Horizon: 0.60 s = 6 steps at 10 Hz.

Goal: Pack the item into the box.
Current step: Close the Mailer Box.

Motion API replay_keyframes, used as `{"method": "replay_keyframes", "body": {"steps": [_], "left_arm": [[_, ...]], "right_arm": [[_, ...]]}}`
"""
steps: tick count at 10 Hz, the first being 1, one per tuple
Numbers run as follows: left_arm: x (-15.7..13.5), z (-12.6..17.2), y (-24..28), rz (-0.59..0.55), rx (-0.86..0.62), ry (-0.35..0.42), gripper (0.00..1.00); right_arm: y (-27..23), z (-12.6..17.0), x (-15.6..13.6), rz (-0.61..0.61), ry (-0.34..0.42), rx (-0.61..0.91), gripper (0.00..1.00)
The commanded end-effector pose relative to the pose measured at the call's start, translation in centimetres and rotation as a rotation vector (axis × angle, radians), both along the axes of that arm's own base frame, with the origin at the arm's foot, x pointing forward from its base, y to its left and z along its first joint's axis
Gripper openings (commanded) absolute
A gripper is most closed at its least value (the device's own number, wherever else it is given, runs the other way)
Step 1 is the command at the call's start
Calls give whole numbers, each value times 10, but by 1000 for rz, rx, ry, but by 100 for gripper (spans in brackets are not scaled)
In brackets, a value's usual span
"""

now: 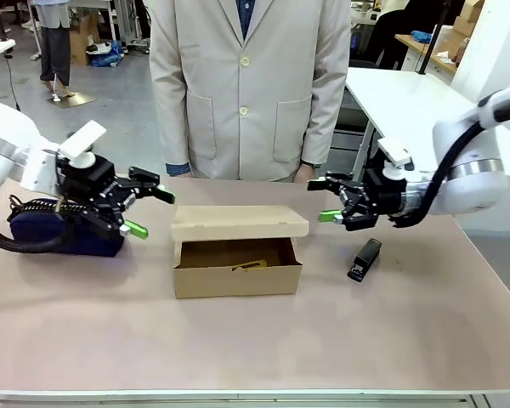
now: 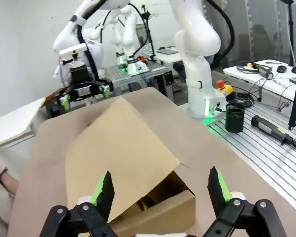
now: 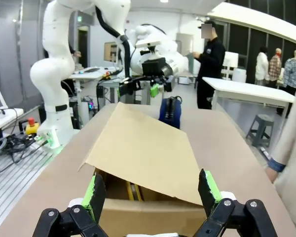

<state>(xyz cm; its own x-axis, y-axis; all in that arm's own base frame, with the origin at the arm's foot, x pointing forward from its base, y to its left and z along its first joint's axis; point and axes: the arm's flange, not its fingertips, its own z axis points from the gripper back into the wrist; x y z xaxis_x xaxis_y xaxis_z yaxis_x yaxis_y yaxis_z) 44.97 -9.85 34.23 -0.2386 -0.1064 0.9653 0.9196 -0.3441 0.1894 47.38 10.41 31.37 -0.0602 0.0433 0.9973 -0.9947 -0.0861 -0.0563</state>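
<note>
L gripper (image 1: 151, 211) had its jaws wide open w/ nothing in them. It was up off the tabletop (image 1: 238, 348), pointing at the left end of the box (image 1: 238, 279), near it but not touching. In the L wrist view its green pads (image 2: 104, 190) stood far apart, w/ the box just past them.

R gripper (image 1: 323, 200) was the same: jaws open, empty, near the right end of the box, not touching.

The box sat in the middle of the tabletop, btw the two grippers. Its lid (image 1: 238, 223) lay tilted over the top, not shut, so you could see in from the front. The knife (image 1: 253, 266) was inside the box, on the bottom, partly under the lid. Only a bit of yellow showed.

A black stapler (image 1: 365, 259) lay on the tabletop right of the box, apart from it, below the R gripper. A dark blue pouch (image 1: 64, 236) sat under the L arm. A person (image 1: 251, 85) in a light coat stood at the far side, behind the box.
</note>
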Motion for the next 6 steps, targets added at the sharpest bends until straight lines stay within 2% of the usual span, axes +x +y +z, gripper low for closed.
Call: {"method": "replay_keyframes", "body": {"steps": [1,2,3,4,5,6], "left_arm": [[-11,11,11,79,-102,-63,100],[-7,14,5,149,-182,-62,100],[-2,15,-6,199,-257,-31,100],[5,9,-22,240,-272,10,100],[12,0,-34,276,-260,62,100],[17,-7,-39,292,-244,106,100]], "right_arm": [[-20,19,-10,-41,-20,-9,100],[-22,25,-5,-108,10,52,100],[-8,28,2,-195,74,106,100],[11,28,9,-325,182,182,100],[33,26,15,-356,266,187,100],[47,23,18,-357,312,164,100]]}}
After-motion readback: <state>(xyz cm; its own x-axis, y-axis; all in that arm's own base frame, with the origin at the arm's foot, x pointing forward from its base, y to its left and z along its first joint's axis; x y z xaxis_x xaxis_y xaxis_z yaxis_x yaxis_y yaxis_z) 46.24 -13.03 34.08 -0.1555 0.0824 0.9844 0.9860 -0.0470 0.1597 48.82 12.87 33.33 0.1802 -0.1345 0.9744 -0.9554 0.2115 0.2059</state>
